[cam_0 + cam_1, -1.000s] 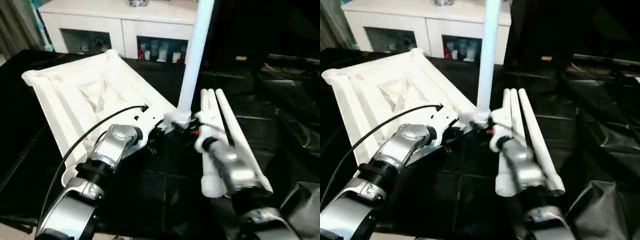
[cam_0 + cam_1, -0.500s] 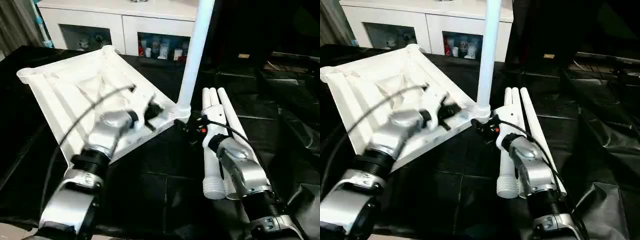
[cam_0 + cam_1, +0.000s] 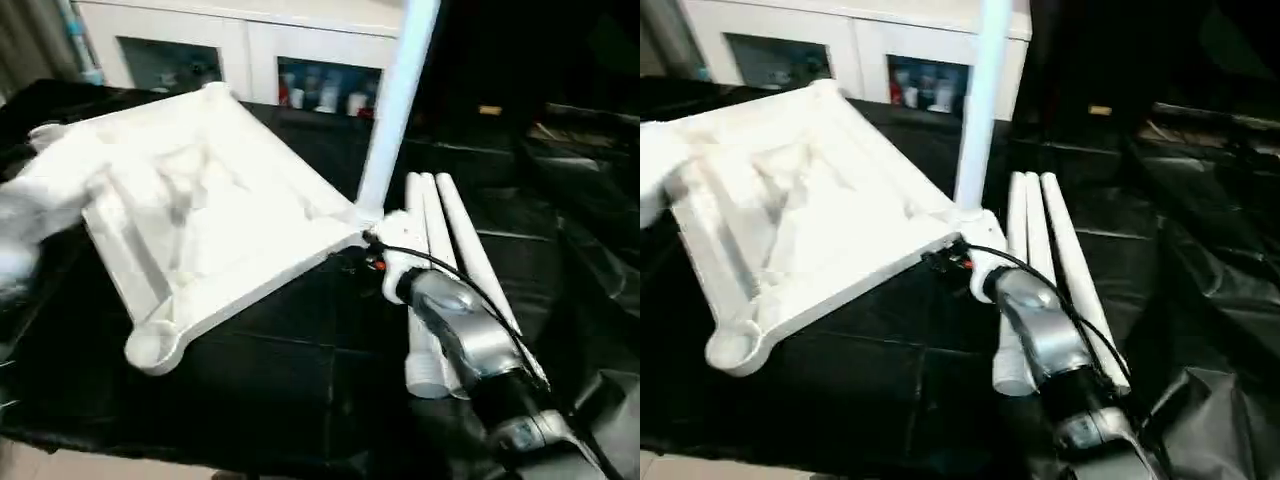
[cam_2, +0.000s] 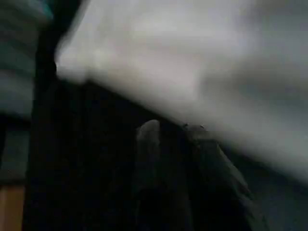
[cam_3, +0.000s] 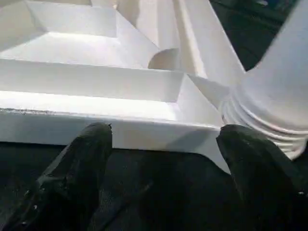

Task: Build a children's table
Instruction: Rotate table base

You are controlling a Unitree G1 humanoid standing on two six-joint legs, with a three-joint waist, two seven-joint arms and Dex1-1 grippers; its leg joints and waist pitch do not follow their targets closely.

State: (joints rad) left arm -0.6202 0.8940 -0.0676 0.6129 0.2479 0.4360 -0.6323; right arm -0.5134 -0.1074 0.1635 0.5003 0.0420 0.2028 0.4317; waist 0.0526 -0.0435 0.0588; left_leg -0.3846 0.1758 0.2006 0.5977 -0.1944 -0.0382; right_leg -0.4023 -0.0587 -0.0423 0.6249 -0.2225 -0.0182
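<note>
The children's table top (image 3: 200,200) lies upside down on the black cover, ribbed underside up. One white leg (image 3: 395,110) stands upright in its near right corner socket. Three more legs (image 3: 440,260) lie side by side to the right of it. My right gripper (image 5: 166,130) is open just in front of that corner. Its black fingers (image 5: 91,154) straddle the top's rim (image 5: 144,132) without touching, and the leg's ribbed base (image 5: 269,110) is close to one of them. My left arm (image 3: 25,215) is a blur at the far left, over the top's left edge. The left gripper (image 4: 175,144) hangs near a white edge.
A white glass-door cabinet (image 3: 250,50) stands behind the work surface. The black cover (image 3: 280,370) runs to the near edge in front. Dark crumpled sheeting (image 3: 580,230) and clutter lie to the right.
My left arm has swung away from the corner with the upright leg to the far left. The right gripper has stayed by that corner. The camera has shifted a little.
</note>
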